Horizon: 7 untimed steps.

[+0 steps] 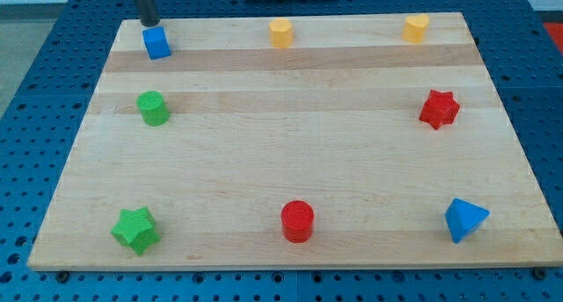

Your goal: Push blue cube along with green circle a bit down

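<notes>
Green circle (153, 107) upright, blue cube (157, 43) above, slightly skewed, my tip (151, 24) just behind; no hand.

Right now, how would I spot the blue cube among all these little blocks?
Start at the wooden board and go to its corner at the view's top left. The blue cube sits there, with my tip just above it. The only other blue block is pointed and lies at the view's bottom right; the green cylinder sits just below the cube.
</notes>
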Available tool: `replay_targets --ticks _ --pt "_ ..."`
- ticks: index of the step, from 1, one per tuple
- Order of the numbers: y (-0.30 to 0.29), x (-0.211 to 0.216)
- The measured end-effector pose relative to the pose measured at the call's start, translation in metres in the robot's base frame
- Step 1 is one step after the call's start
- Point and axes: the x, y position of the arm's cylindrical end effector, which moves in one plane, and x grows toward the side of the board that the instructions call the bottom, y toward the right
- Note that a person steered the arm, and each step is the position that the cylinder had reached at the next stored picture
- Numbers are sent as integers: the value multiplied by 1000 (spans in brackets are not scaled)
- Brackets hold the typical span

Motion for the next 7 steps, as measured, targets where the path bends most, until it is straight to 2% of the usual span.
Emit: replay_targets --ticks 1,2,4,7 --pt "17 2" --pt "17 41" --pt "17 60" --pt "17 158"
